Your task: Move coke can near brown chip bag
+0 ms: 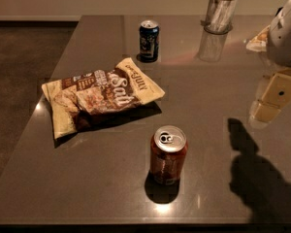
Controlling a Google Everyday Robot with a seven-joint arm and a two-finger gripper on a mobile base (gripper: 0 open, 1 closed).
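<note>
Nearest the front edge of the table (87, 193), a dark shadow (254, 178) lies on the glossy top, below my gripper (266, 109) in the camera view, and the right border cuts part of it off.

The coke can (168, 155) stands upright to the left of my gripper and closer to the front edge, well apart from it. Its side is reddish-brown and the top is silver with the pull tab showing. I cannot read the print on its side.

Farther left and a little back lies the brown chip bag (101, 95). It is flat and crinkled, brown in the middle with cream-yellow ends and white "Salt" lettering. A strip of bare table separates it from the can.

My gripper hangs over the table at the right edge, cream-coloured and tilted. I cannot tell whether it is wide or narrow. My arm (286, 33) above it is cut off by the frame.

Beyond my gripper and to its left, a dark blue can (149, 40) stands upright. A clear cup (218, 14) stands nearer my arm, the things in it cut off at the top. A pale thing (257, 41) shows partly behind my arm, but I cannot make out what it is.
</note>
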